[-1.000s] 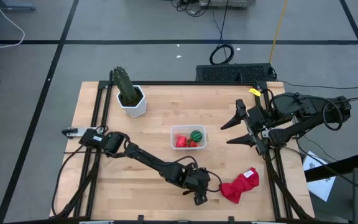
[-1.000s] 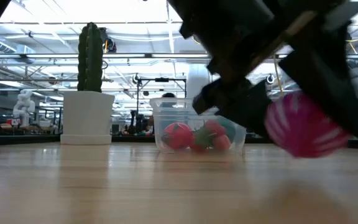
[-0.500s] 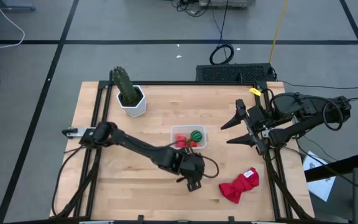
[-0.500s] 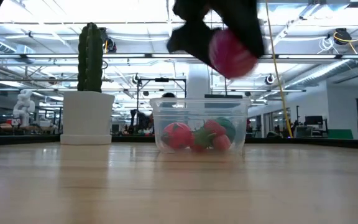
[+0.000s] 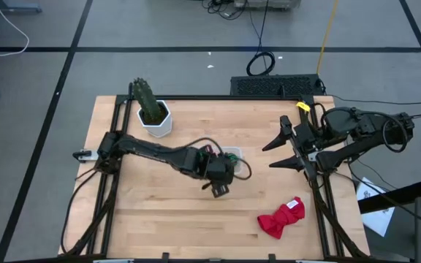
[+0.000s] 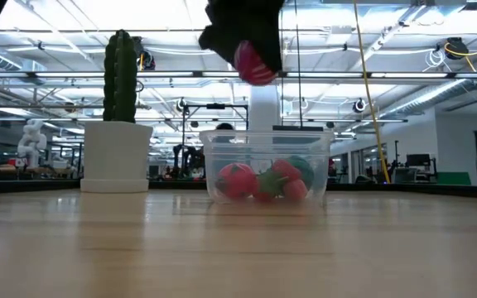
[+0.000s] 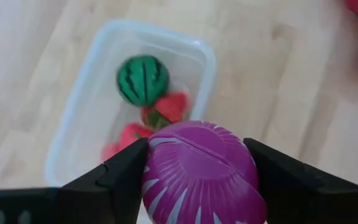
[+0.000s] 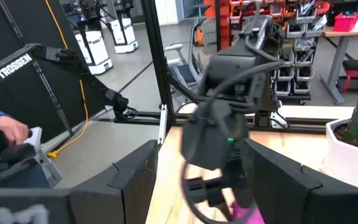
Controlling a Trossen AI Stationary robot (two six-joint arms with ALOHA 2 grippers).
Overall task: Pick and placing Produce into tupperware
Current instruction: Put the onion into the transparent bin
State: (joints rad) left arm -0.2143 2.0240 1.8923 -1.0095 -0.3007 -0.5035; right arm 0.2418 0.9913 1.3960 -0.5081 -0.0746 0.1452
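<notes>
My left gripper (image 5: 218,175) hovers above the near side of the clear tupperware (image 5: 234,153) and is shut on the purple striped piece (image 7: 201,177). In the low view that piece (image 6: 255,64) hangs high over the tub (image 6: 267,170). The tub stands on the table and holds a green striped ball (image 7: 143,79) and red strawberries (image 7: 169,106). In the high view the arm covers most of the tub. My right gripper (image 5: 283,153) waits open above the table's right edge. My left gripper pinches the purple striped piece between its two fingers (image 7: 120,177), one on each of its rounded sides (image 7: 157,171). The fingers come from above, pointing down. The piece is lifted clear, high over the tub's near rim.
A green cactus in a white hexagonal pot (image 5: 152,113) stands at the far left. A crumpled red cloth (image 5: 282,217) lies near the right corner. A keyboard (image 5: 276,85) sits beyond the far edge. Bare wood lies along the near side.
My left gripper has carried the purple striped piece up from beside the red cloth and toward the far edge, ending above the tupperware. It has stayed shut on the piece throughout. The tub and its contents have not moved.
</notes>
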